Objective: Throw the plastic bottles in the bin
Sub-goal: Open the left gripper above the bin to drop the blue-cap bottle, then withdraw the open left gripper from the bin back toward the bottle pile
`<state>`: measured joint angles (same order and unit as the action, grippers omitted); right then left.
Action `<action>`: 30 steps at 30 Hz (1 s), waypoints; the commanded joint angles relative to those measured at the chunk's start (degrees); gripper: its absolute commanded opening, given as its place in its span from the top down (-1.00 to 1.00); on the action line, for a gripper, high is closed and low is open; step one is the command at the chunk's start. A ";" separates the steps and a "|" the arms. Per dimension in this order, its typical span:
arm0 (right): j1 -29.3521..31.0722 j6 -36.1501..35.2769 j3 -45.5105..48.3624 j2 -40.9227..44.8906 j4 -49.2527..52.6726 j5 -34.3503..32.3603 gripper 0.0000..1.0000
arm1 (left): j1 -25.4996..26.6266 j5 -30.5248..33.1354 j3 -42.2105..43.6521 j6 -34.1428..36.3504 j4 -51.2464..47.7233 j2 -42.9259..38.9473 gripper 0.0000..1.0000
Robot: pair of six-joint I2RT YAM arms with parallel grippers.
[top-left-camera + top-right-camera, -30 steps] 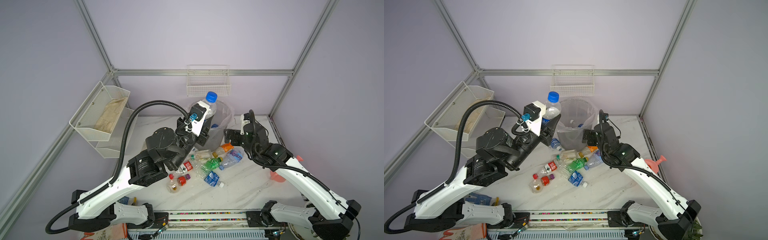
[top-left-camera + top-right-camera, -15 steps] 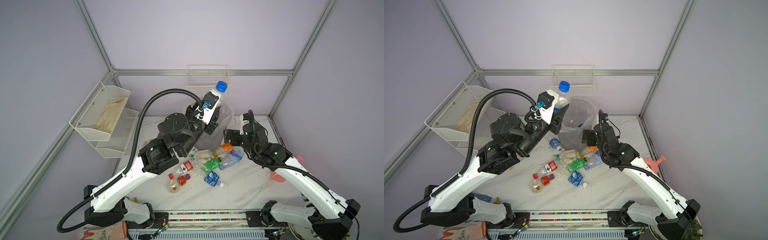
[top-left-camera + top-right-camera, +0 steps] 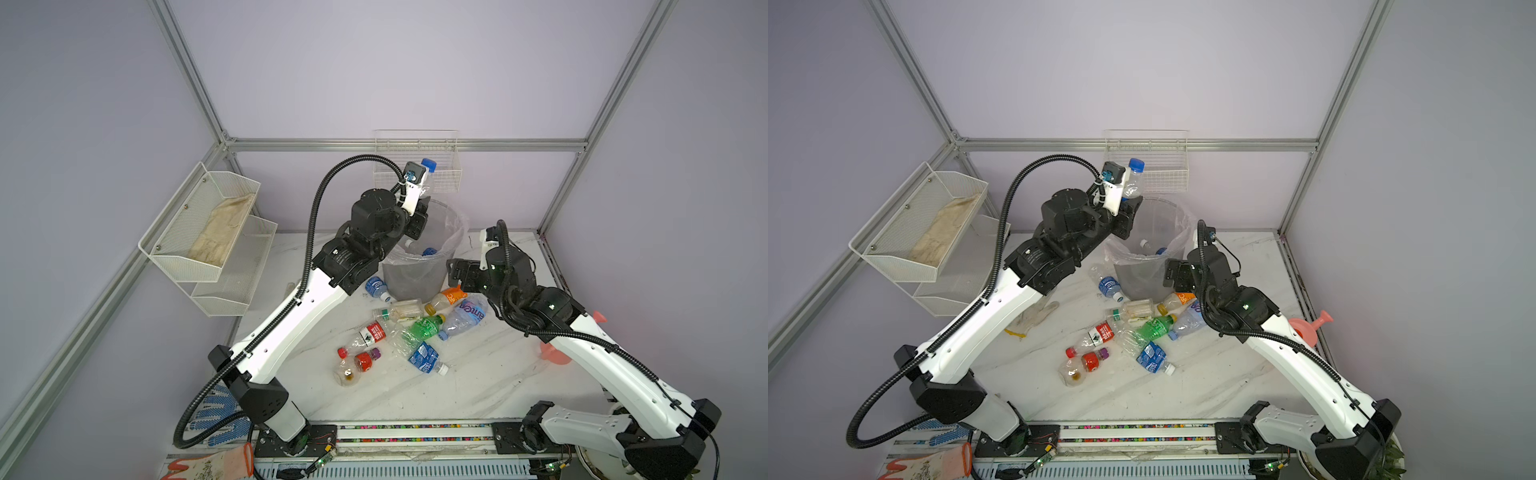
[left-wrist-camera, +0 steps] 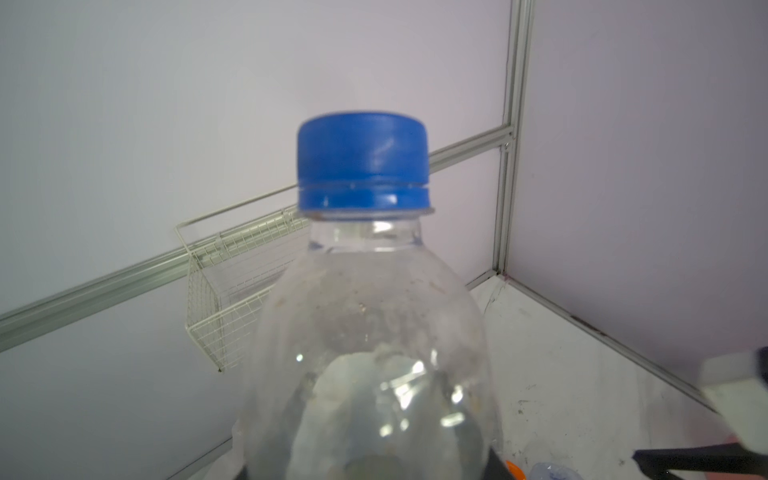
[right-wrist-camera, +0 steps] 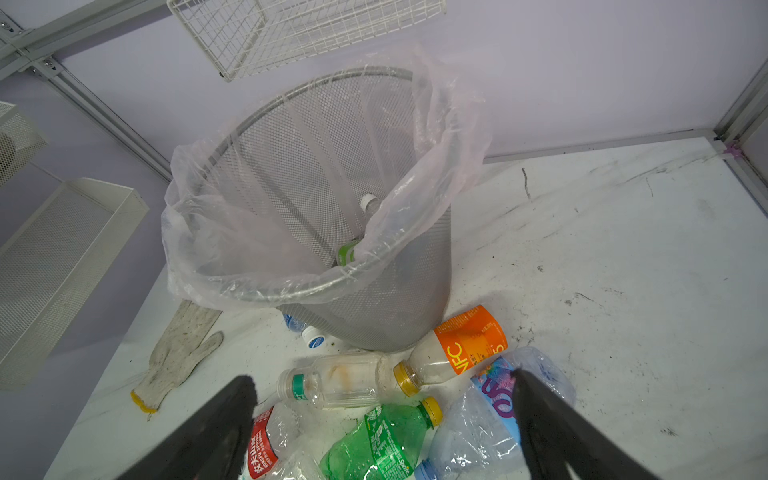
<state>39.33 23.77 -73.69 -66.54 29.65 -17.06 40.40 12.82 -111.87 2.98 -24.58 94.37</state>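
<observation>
At lower centre in both top views, loose plastic bottles [image 3: 424,328] lay heaped on the table [image 3: 478,374] just in front of the bin [image 3: 411,278], and the right gripper [image 5: 382,378] hung above the heap's right edge, jaws wide apart. Farther back, over the bin's left rim, a clear blue-capped bottle [image 4: 374,332] stood upright, cap uppermost, at the left gripper [image 3: 1128,214]; those jaws held the bottle between them.
</observation>
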 commanded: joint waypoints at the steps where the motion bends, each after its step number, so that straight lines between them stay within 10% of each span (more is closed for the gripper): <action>1: 0.22 0.53 -0.13 1.87 1.90 -0.34 -0.95 | -4.52 -9.38 -13.82 -10.29 -13.42 6.09 -0.94; 9: 0.22 0.38 0.84 2.88 2.52 -0.92 -0.95 | 0.02 -3.77 -20.99 -7.24 -14.39 -0.04 -1.00; 30: 0.23 1.20 -0.54 0.89 2.87 -0.01 -0.95 | 1.61 -1.99 2.35 -7.80 -5.75 -17.85 -1.00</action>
<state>39.33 24.23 -73.47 -65.32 31.22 -17.02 41.71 9.87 -112.64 -3.95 -33.52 80.36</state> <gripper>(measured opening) 0.975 0.997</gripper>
